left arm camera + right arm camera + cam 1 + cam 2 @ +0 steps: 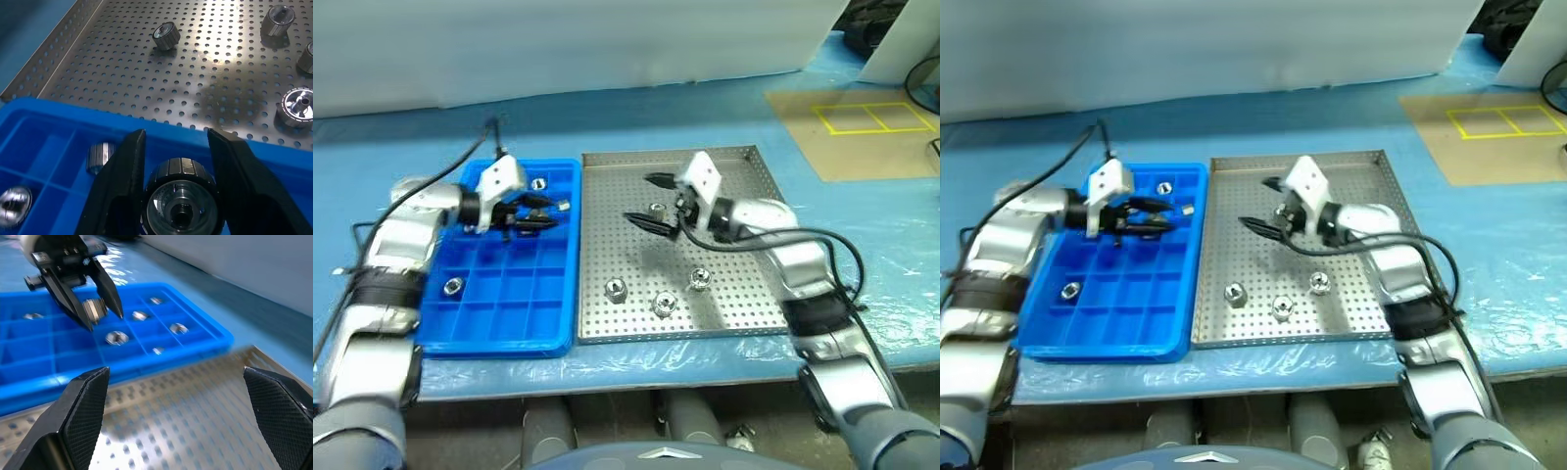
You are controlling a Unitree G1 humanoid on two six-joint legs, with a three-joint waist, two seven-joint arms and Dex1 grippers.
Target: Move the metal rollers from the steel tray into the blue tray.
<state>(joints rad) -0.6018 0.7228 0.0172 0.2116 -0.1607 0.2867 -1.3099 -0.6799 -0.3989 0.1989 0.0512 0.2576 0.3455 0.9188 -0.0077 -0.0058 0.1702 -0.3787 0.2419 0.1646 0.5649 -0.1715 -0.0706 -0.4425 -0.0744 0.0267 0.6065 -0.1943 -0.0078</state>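
Metal rollers (pixel 658 303) are mid-transfer: left pincer (pixel 540 212), clamped on one roller (pixel 180 201), hovers over the blue tray (pixel 499 335) and next must release it into a compartment, while right pincer (pixel 646 201) gapes empty at twelve o'clock over the steel tray (pixel 744 304)

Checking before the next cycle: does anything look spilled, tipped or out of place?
Nothing stands out. The loose metal rollers sit inside the steel tray, others lie in the blue tray, and the left gripper holds one over the blue tray.
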